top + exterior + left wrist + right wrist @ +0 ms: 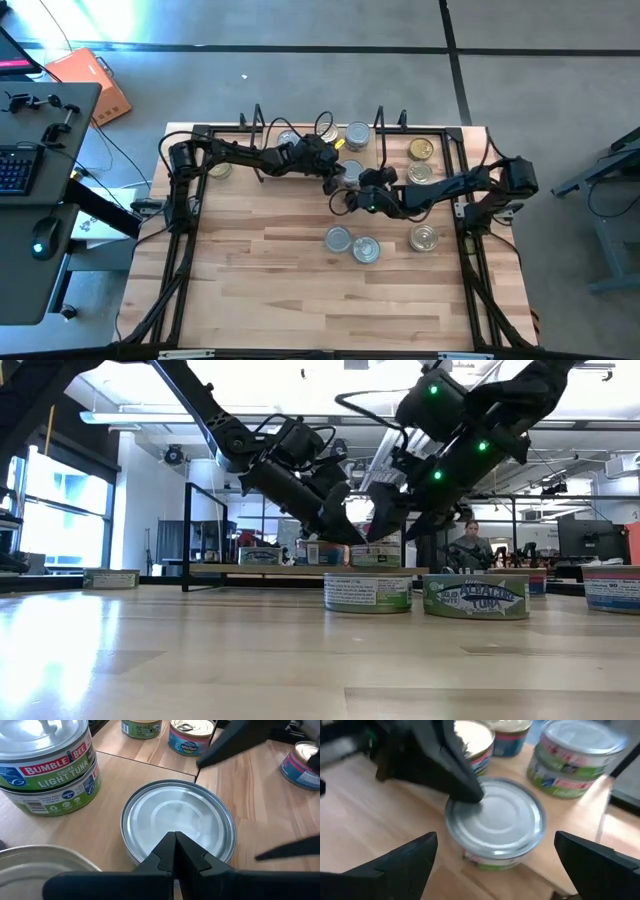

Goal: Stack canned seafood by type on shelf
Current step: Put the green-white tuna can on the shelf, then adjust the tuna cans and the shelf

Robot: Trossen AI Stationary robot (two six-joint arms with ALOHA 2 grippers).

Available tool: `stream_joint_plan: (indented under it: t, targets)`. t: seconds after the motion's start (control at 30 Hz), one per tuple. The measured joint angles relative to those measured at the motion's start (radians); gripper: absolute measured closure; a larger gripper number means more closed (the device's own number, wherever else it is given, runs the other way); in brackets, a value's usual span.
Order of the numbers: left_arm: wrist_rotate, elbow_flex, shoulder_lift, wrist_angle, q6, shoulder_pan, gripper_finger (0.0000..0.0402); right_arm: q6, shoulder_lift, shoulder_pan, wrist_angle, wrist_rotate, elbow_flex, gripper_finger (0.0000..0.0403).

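Note:
A short round tin with a silver top (177, 820) (495, 817) stands upright on the shelf's light board (230, 569). My left gripper (175, 837) (333, 180) is shut, with its tips on the tin's lid. My right gripper (495, 839) (352, 197) is open. Its two fingers stand on either side of the same tin, with gaps to its wall. Beside the tin, a stack of two green-labelled tins (47, 770) (575, 760) rests on the board. My left gripper presses its shut fingertips (172, 845) on the tin's silver lid, near the rim (470, 802). It comes slanting down from the table's left. The tin stays flat on the shelf board.
More tins sit on the shelf, among them a pink-and-blue one (192, 737) and gold-topped ones (420, 150). Three tins (338, 238) (366, 249) (425, 237) stand on the tabletop in front. Black wire uprights (258, 115) rise at the shelf's back. Both arms crowd the shelf's middle.

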Motion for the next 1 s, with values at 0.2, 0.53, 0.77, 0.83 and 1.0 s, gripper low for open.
stream_joint_plan:
  t: [0.2,0.53,0.77,0.83,1.0]
  targets:
    - [-0.006,-0.002,0.003,0.040,-0.012,-0.001,0.0401,-0.015,-0.076,0.029,-0.042,0.049,0.000,0.0009]
    - [-0.001,0.008,0.007,0.102,-0.019,-0.003,0.0401,-0.026,-0.099,0.034,-0.052,0.050,0.000,0.0009]
    - [-0.010,0.060,-0.083,-0.048,0.046,-0.038,0.0401,-0.099,-0.099,0.042,-0.052,0.004,0.000,0.0009]
    - [-0.037,0.061,-0.141,-0.119,0.062,-0.050,0.0401,-0.113,-0.105,0.053,-0.052,-0.004,0.000,0.0009]
    - [-0.207,0.063,-0.310,-0.382,0.108,-0.086,0.0401,-0.139,-0.142,0.083,-0.051,-0.055,0.002,0.0027]
